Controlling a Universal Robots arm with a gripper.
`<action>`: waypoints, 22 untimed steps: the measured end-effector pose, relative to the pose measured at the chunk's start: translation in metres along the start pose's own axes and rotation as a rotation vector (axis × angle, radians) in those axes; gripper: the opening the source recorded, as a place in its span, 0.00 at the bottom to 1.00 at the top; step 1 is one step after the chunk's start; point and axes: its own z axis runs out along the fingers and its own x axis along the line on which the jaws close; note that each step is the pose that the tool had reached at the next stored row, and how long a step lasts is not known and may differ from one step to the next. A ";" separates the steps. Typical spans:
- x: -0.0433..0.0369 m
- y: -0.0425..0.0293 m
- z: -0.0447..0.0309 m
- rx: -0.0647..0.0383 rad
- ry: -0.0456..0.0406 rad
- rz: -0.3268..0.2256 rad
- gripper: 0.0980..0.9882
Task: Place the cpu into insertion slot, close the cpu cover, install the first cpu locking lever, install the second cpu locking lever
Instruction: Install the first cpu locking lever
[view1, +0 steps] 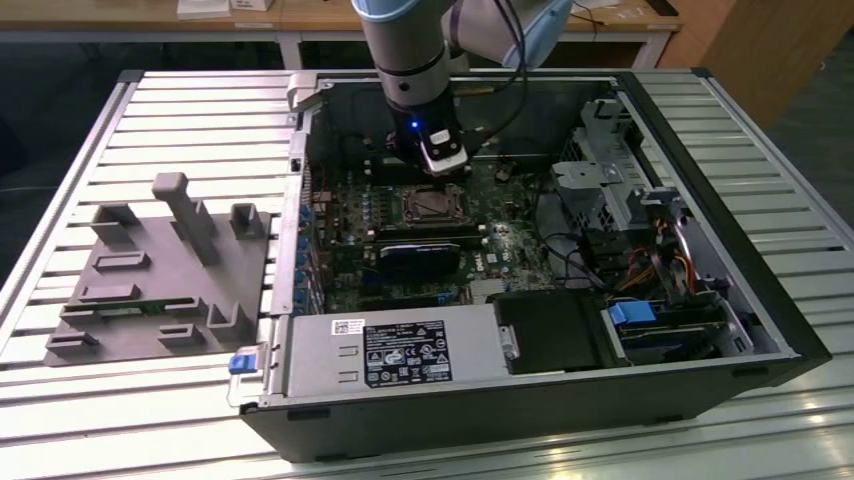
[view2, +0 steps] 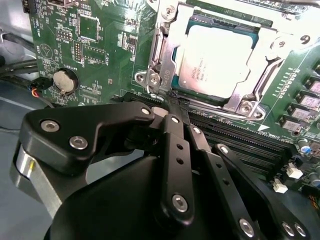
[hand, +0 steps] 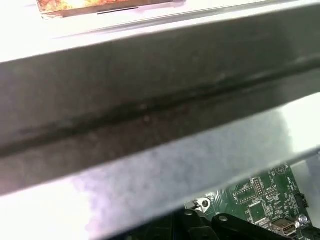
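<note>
Jaws (view2: 175, 107) pressed together just beside the cpu (view2: 217, 60), seated under the cpu cover (view2: 165, 30).

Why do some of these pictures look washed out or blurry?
In the first wrist view a case wall right at the lens is blurred and its upper strip blown out white. In the second wrist view light glares off the cpu. In the exterior view the slatted table gleams while the case interior stays dim.
</note>
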 end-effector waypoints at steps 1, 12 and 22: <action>-0.0002 0.0002 -0.0008 0.000 -0.0002 0.000 0.00; -0.0040 0.0040 -0.0203 0.000 0.0000 0.000 0.00; -0.0053 0.0052 -0.0269 0.001 0.0004 0.000 0.00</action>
